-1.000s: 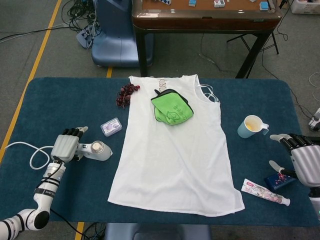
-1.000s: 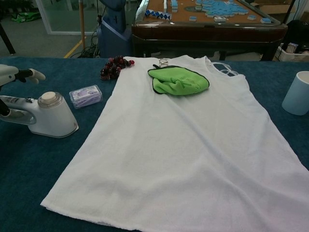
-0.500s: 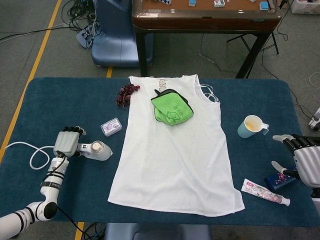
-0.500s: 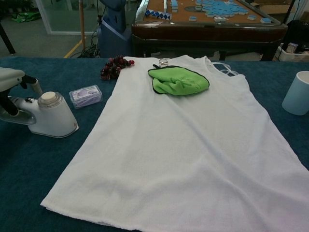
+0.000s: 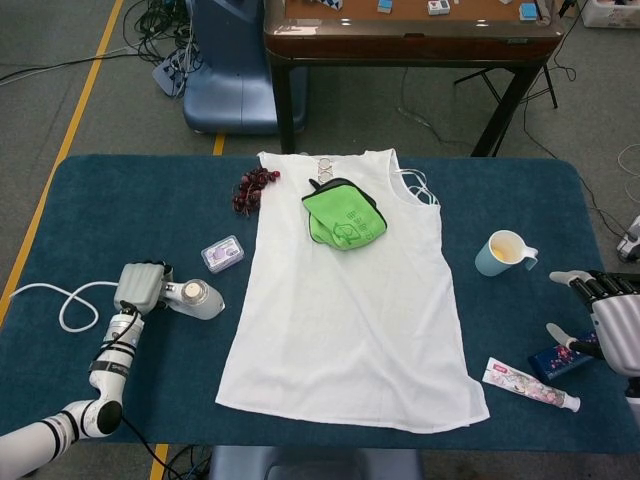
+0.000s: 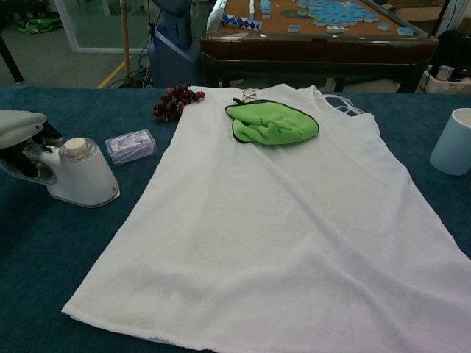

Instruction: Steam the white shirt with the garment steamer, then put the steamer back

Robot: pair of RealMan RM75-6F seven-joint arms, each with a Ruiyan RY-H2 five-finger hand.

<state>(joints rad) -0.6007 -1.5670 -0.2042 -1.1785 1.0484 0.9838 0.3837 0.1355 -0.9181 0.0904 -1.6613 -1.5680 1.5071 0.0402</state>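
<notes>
The handle of the small white garment steamer [image 5: 192, 298], standing on the blue tabletop [image 5: 120, 200] just left of the flat white sleeveless shirt [image 5: 350, 300], is gripped by the left hand [image 5: 140, 286]. The right hand [image 5: 610, 320] is held empty at the table's right edge, fingers spread.

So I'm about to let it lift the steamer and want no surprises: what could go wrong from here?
The green cloth lies on the white shirt, so a steaming pass may snag or drag it. The steamer has a looped cord behind the left hand; it might catch as the arm swings over.
</notes>
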